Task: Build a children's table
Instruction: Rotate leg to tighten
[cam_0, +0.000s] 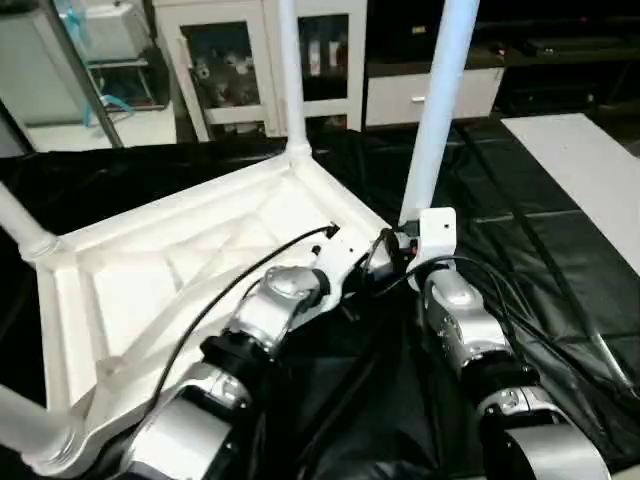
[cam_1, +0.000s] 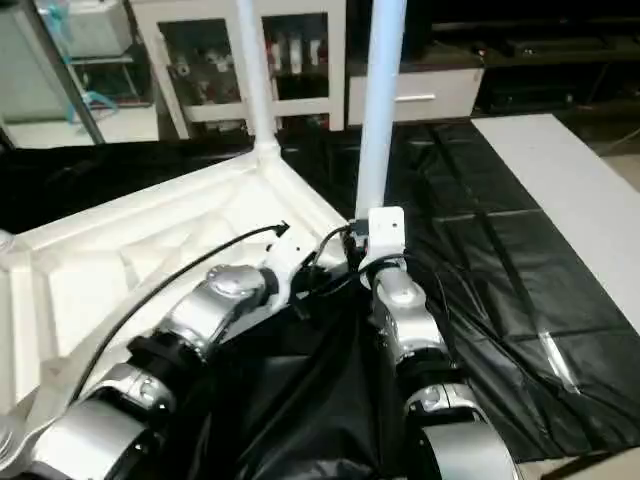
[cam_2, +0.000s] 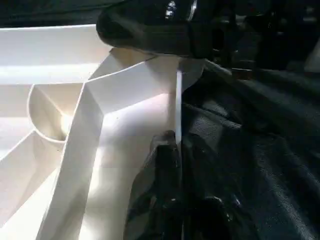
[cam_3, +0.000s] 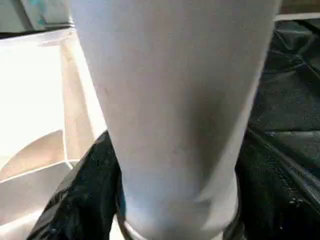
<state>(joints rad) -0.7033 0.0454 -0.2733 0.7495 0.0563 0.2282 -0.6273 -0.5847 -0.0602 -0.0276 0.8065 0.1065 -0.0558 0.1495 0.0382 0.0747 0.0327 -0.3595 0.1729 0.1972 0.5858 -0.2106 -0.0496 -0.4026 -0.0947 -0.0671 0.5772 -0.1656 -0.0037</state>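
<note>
**Tools gripping upturned children's table**

Silver forearms nearest, reaching forward. Right tool (cam_3: 175, 220) set wide around the base of an upright white leg (cam_0: 436, 110), at the tabletop's near corner. Left tool (cam_2: 172, 165) pinched closed on the thin rim of the white tabletop (cam_0: 190, 260), lying ribbed underside up on the black-covered surface (cam_0: 540, 250). Second leg (cam_0: 290, 70) standing in the far corner socket. White cabinets (cam_0: 250, 60) beyond.
</note>
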